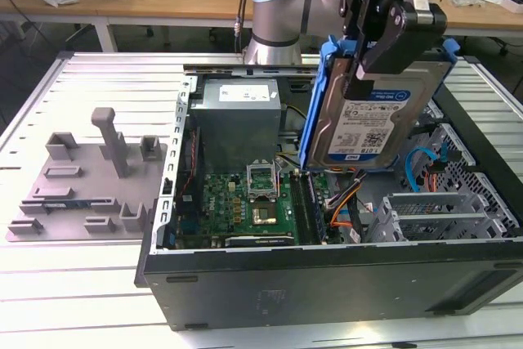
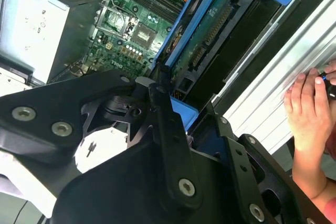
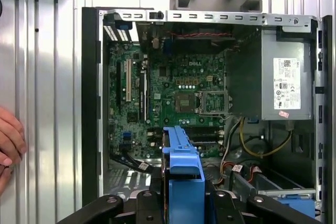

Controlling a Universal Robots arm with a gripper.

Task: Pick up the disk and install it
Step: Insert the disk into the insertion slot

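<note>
The end effector (image 1: 365,78) clamps the hard drive (image 1: 384,132), which looks rigid, weighty and shock-sensitive, best gripped across its blue rails (image 1: 315,108).

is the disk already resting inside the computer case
No, the pincer holds the disk in the air above the open computer case.

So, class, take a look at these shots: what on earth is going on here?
A robot arm's gripper is clamped on the disk, a silver hard drive in blue rails, and holds it on edge in the air above the open computer case. The disk is not in a bay yet, and the motherboard lies exposed inside. A person's hand is at the ribbed table beside the case.
</note>
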